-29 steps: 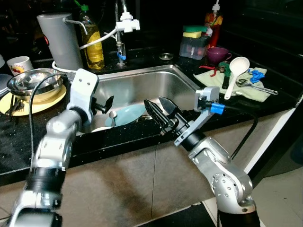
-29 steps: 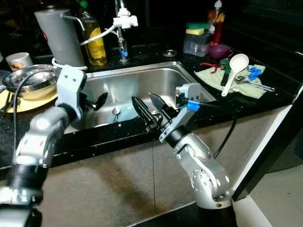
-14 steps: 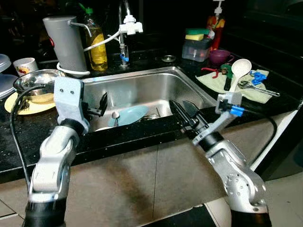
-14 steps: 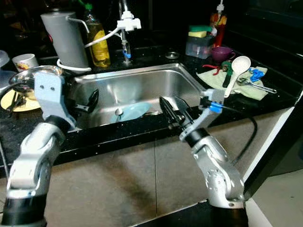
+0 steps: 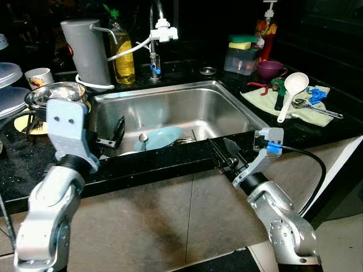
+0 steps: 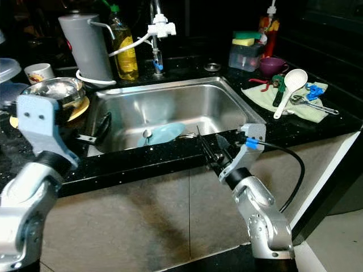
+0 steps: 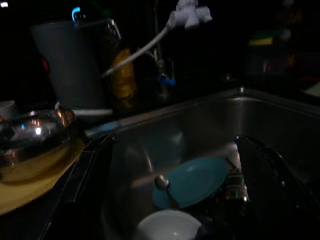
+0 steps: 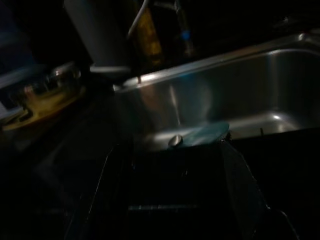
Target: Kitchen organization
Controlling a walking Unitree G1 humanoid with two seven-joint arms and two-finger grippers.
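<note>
A steel sink (image 5: 218, 99) holds a light blue plate (image 5: 164, 136) with a spoon (image 5: 142, 137) lying on it, and a white bowl (image 7: 170, 226) in front of them. My left gripper (image 5: 113, 135) hovers at the sink's left rim, open and empty; the left wrist view shows its fingers (image 7: 87, 172) spread wide, with the plate between them. My right gripper (image 5: 225, 154) hangs at the counter's front edge, just before the sink. It is open and empty, and its fingers (image 8: 237, 175) frame the plate from a distance.
Behind the sink stand a grey jug (image 5: 85, 51), a yellow bottle (image 5: 125, 54) and a faucet (image 5: 161, 31). A steel bowl (image 5: 54, 93) on a yellow plate and a mug (image 5: 38, 76) sit at the left. A cloth with a white ladle (image 5: 292, 90), a purple cup (image 5: 271, 69) and sponges (image 5: 243, 41) lie at the right.
The camera is about as far from the counter as before. Both grippers have pulled out of the sink toward me: the left to the left rim, the right down to the counter's front edge.
</note>
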